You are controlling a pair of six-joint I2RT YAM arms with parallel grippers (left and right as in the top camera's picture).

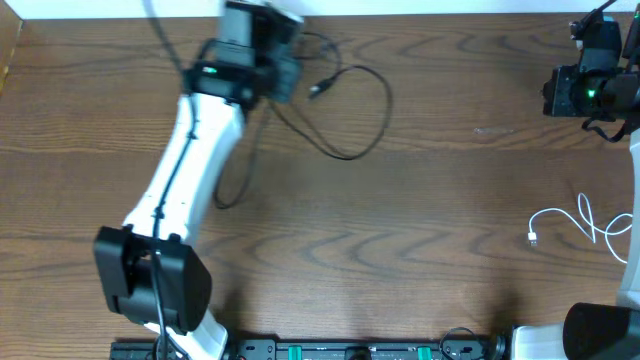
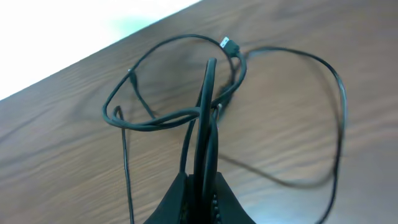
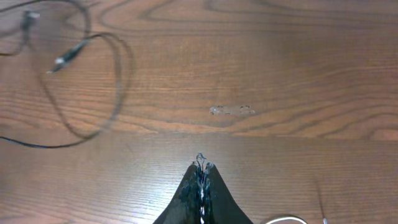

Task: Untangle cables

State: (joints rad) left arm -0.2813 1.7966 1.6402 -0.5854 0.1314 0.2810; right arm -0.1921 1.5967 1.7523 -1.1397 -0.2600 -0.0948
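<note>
Black cables (image 1: 352,110) hang in loose loops above the wooden table at the back, right of my left gripper (image 1: 283,72). In the left wrist view my left gripper (image 2: 202,182) is shut on black cable strands (image 2: 208,112) that rise from the jaws into a tangled loop with a small plug (image 2: 228,43) at the far side. A white cable (image 1: 580,218) lies curled at the right edge, its plug (image 1: 532,238) pointing to the front. My right gripper (image 1: 585,85) is at the back right, away from it. In the right wrist view it (image 3: 200,167) is shut with nothing clearly held.
The table's back edge (image 1: 420,16) runs right behind the black cables. A pale scuff mark (image 3: 231,110) is on the wood in front of the right gripper. The left arm (image 1: 190,170) stretches diagonally across the left part of the table.
</note>
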